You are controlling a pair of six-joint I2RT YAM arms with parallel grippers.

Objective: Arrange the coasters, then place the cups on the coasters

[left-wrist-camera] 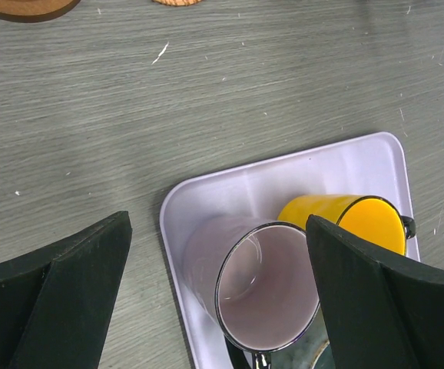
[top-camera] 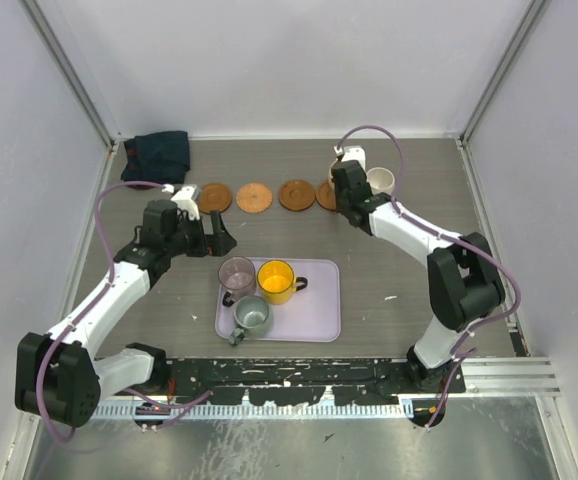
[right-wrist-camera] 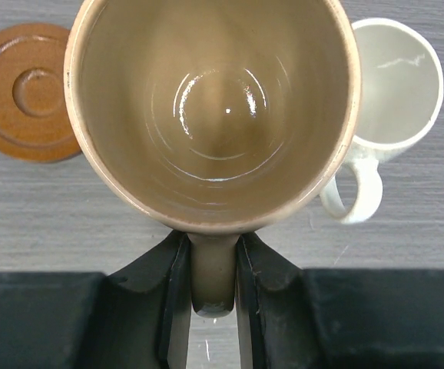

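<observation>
1. Coasters (top-camera: 254, 197) lie in a row along the far side of the table (top-camera: 399, 260). Four show, and any fifth is hidden.
2. At the row's right end stands the white cup (top-camera: 381, 180); whether a coaster lies under it I cannot tell.
3. Just beside it is the tan cup (right-wrist-camera: 214, 115), with the right claw (right-wrist-camera: 213, 265) clamped on its handle.
4. The mauve cup (top-camera: 236, 273), yellow cup (top-camera: 276, 281) and grey-green cup (top-camera: 251, 315) sit crowded in the tray (top-camera: 314, 315), so most placing seems left.
5. The left claw (left-wrist-camera: 218, 221) is spread wide and empty over the tray's far left corner.
6. Bare table separates tray and row. The white cup's handle leaves little room beside the tan cup.
</observation>
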